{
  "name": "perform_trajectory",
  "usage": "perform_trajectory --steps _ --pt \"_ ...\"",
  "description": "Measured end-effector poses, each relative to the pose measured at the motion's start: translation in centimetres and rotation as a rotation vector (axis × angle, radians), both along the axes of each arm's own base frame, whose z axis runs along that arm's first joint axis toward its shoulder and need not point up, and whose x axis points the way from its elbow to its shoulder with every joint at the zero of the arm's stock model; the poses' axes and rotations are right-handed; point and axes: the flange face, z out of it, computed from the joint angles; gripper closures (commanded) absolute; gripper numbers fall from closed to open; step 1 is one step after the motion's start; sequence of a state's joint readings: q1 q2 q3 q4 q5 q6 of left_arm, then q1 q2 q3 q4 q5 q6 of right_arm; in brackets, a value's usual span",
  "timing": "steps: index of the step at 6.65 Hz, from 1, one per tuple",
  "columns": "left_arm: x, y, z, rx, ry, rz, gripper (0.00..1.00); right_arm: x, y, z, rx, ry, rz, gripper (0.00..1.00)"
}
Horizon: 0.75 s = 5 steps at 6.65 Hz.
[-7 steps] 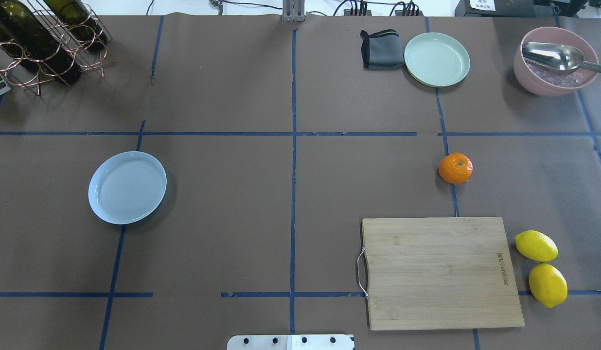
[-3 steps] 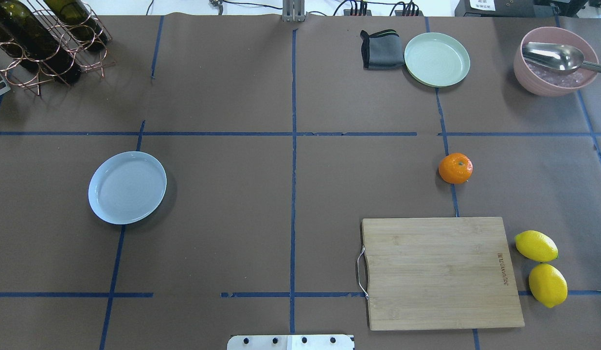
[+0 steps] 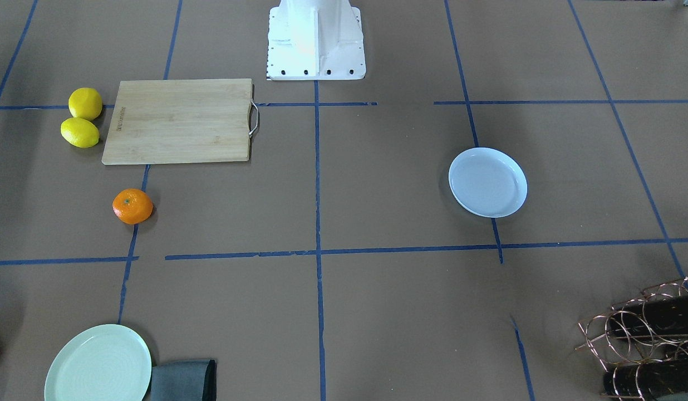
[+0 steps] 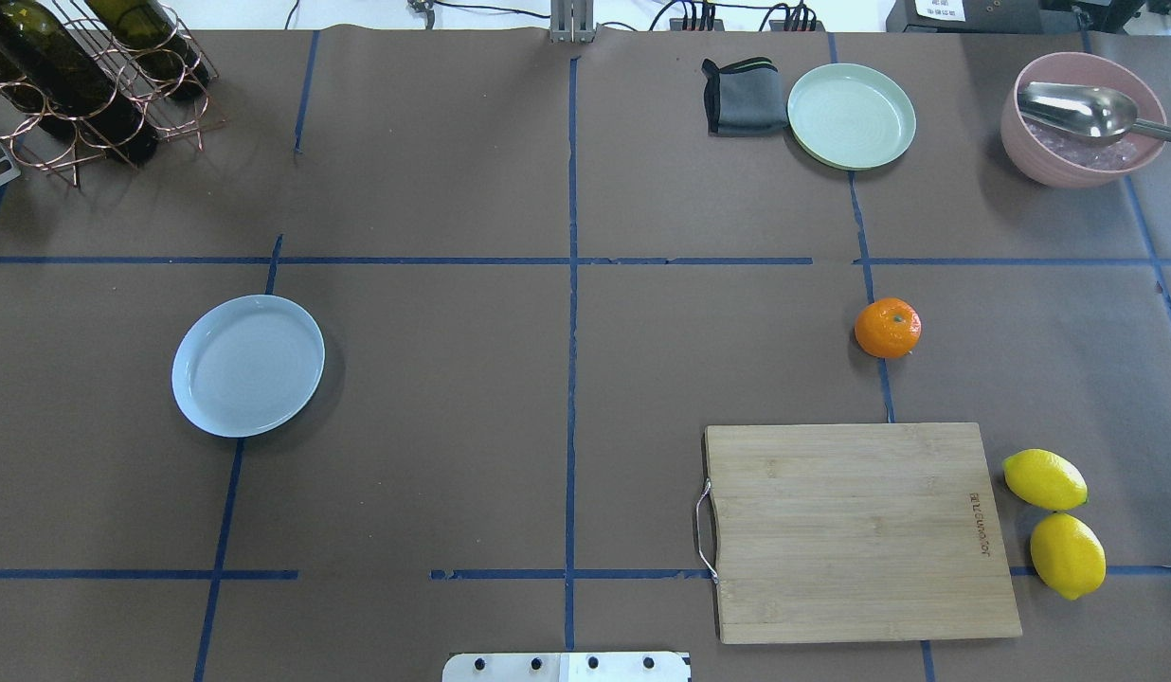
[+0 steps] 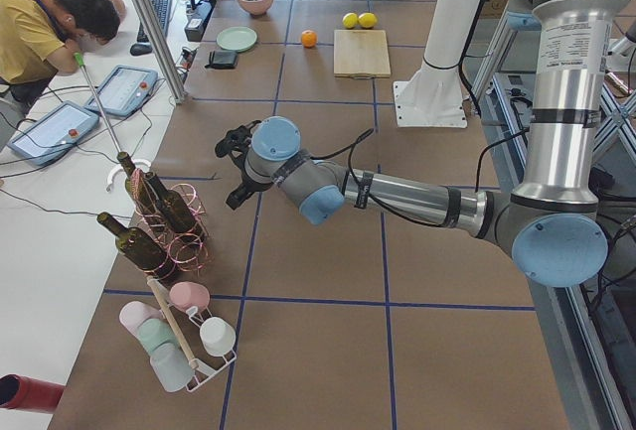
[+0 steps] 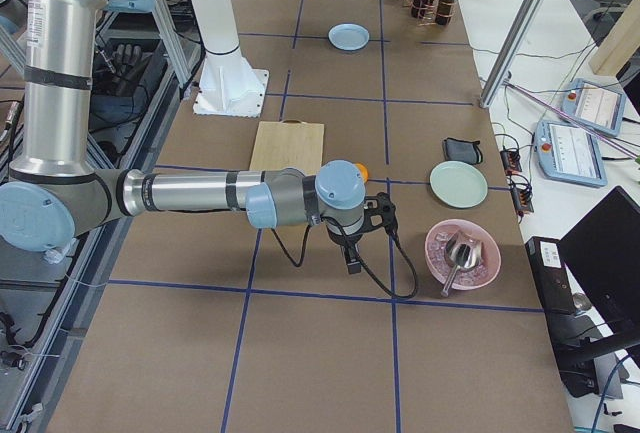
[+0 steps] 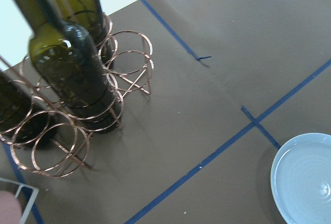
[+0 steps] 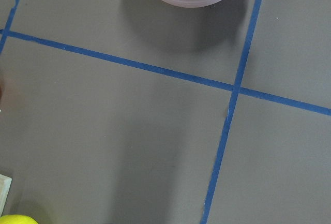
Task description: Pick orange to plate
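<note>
Overhead exterior: one orange [image 4: 888, 328] sits on the desk [image 4: 434, 379] near one board [image 4: 860, 530], well apart from one white plate [image 4: 248, 365]; two lemons [image 4: 1044, 479]. Exterior left: left pincer [image 5: 238, 170], open. Exterior right: right pincer [image 6: 372, 223] open too, and the arm hides most of the orange

I count one orange [image 4: 888, 328], two lemons [image 4: 1045, 479] at the lower right, and two plates: a bluish-white plate [image 4: 248, 365] and a pale green plate [image 4: 852, 116]. There is one cutting board [image 4: 855, 530], one pink bowl [image 4: 1050, 170] with one spoon [image 4: 1078, 109], and one folded grey cloth [image 4: 740, 98]. At the upper left, one copper rack [image 4: 169, 90] holds three wine bottles [image 4: 64, 66].
</note>
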<state>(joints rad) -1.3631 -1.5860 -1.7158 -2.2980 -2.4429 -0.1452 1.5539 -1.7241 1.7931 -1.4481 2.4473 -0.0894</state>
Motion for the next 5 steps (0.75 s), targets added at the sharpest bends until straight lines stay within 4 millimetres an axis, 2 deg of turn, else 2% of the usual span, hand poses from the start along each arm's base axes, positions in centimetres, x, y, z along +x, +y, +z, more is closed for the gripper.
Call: perform_trajectory --steps 1,2,3,4,5 --pt "3.7 0.4 -0.4 -0.062 0.027 -0.011 0.0 0.0 0.1 0.2 -0.004 -0.001 0.0 0.0" --pt "7.0 1.0 0.1 -0.131 0.022 -0.07 0.0 0.0 0.2 0.3 -0.008 -0.001 0.001 0.0" --pt "10.1 1.9 1.1 -0.199 0.019 -0.146 0.15 0.0 0.3 0.4 -0.009 -0.001 0.001 0.0" --pt "13.4 2.8 1.9 -0.277 0.03 -0.23 0.42 0.0 0.4 0.4 -0.011 -0.001 0.001 0.0" --pt "17.4 4.1 2.4 -0.378 0.056 -0.31 0.44 0.0 0.4 0.5 -0.012 -0.001 0.001 0.0"
